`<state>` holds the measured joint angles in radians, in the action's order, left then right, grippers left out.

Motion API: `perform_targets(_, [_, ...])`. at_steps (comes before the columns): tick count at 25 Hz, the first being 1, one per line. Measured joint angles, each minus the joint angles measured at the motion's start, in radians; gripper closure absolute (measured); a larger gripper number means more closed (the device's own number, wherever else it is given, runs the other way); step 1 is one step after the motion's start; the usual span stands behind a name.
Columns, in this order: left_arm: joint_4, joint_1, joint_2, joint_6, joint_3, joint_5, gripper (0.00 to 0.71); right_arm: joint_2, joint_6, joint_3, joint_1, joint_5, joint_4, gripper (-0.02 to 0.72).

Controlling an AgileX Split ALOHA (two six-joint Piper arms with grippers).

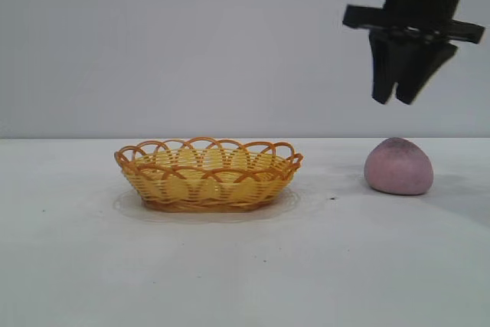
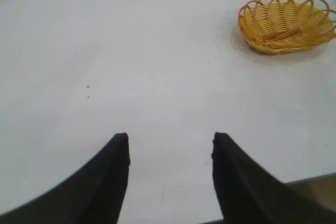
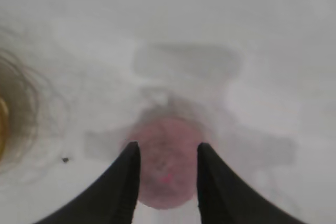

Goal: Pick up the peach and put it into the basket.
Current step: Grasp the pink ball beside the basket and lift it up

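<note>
Approach step: right gripper (image 1: 395, 101) hangs part-open directly above peach (image 1: 398, 166), basket (image 1: 208, 174) off to its side; next, descend and close.

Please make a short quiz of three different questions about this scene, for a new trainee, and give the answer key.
1. True or false: the dusty pink rounded peach lies inside the yellow wicker basket.
2. Which gripper hangs above the peach? A) left gripper B) right gripper
3. Fill in: the basket holds ___.

Key: 1 false, it lies on the white table, apart from the basket. 2 B, open. 3 nothing.
</note>
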<state>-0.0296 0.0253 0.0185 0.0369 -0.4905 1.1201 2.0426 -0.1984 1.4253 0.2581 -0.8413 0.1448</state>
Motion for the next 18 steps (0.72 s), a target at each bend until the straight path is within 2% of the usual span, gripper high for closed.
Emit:
perform_targets(4, [-0.002, -0.047, 0.0, 0.0, 0.0, 0.0, 0.391, 0.072, 0.0, 0.004, 0.0, 0.037, 0.0, 0.495])
perform_targets(5, [-0.002, -0.051, 0.0, 0.0, 0.0, 0.0, 0.391, 0.08, -0.002, 0.01, 0.0, 0.045, 0.0, 0.591])
perform_targets(8, [-0.002, -0.051, 0.0, 0.0, 0.0, 0.0, 0.391, 0.048, -0.031, 0.012, 0.008, 0.063, 0.022, 0.703])
perform_targets(12, [-0.002, -0.051, 0.0, 0.0, 0.0, 0.0, 0.391, -0.104, -0.109, 0.008, 0.097, 0.074, 0.098, 0.703])
perform_targets(16, [-0.004, -0.051, 0.0, 0.0, 0.0, 0.0, 0.391, -0.198, -0.15, 0.01, 0.231, 0.086, 0.178, 0.703])
perform_targets(18, [-0.004, -0.051, 0.0, 0.0, 0.0, 0.0, 0.391, -0.18, -0.163, 0.01, 0.298, 0.107, 0.191, 0.703])
